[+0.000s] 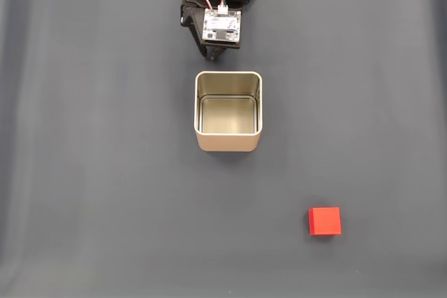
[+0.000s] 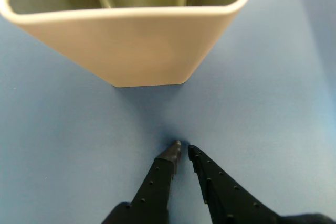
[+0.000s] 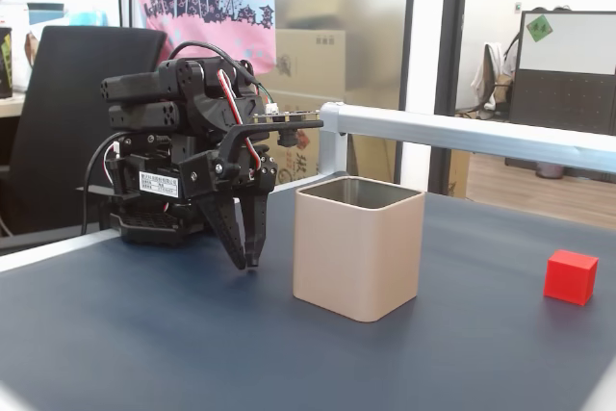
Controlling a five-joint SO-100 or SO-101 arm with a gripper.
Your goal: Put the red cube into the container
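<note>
The red cube (image 1: 325, 220) lies on the dark mat at the lower right of a fixed view, and at the far right (image 3: 570, 276) in the side-on fixed view, well away from the arm. The container (image 1: 228, 111) is a square cream-gold tin standing upright and empty at mid-table (image 3: 358, 251); the wrist view shows its near wall (image 2: 131, 43). My gripper (image 2: 182, 150) is shut with nothing in it, its tips pointing down close to the mat just short of the tin (image 3: 248, 260). The folded arm (image 1: 222, 12) sits at the top edge.
Bare dark mat (image 1: 105, 193) surrounds the tin and the cube on all sides. A metal rail (image 3: 462, 137) runs behind the table, with an office chair (image 3: 67, 103) and room clutter beyond.
</note>
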